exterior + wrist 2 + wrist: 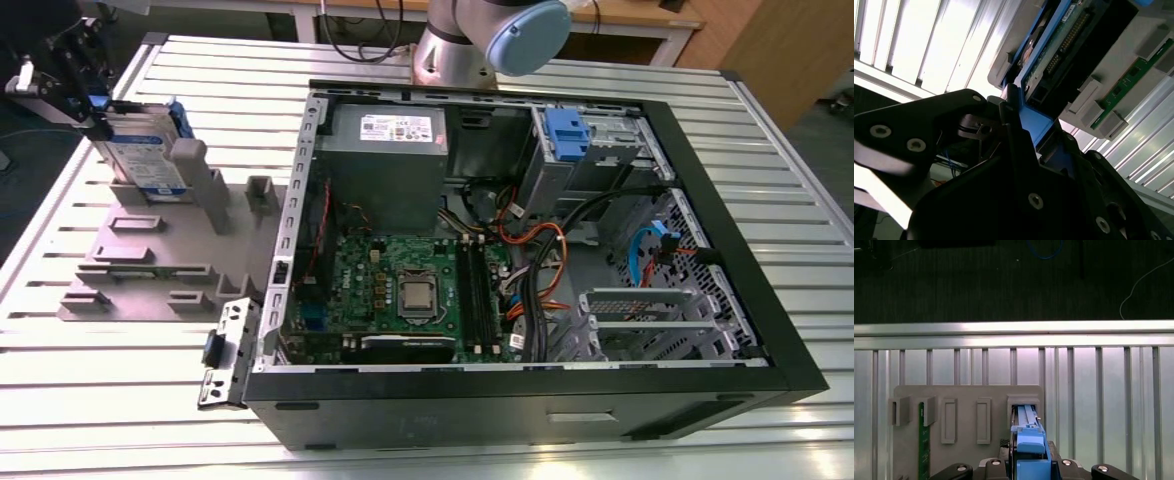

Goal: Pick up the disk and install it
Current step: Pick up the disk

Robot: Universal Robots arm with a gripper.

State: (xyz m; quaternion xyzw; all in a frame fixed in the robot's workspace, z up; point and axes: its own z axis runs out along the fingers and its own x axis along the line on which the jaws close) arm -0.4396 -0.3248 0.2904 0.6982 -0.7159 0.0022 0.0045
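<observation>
I saw the disk (140, 150) standing upright on one edge in a slot of the grey holder (134, 260), on the surface at the exterior view's left. Its silver face carried a white-and-blue label. Blue rails (1026, 437) ran along its edges, and in the second wrist view its connector side showed.

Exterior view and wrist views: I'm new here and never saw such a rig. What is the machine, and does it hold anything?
The grey column with the blue cap is a robot arm. The exterior view is from a camera off the arm; the wrist views from cameras near its hand. On the slatted table sit an open computer case and a grey holder. The disk stands upright in a holder slot, the hand at its top, still gripping it.
</observation>
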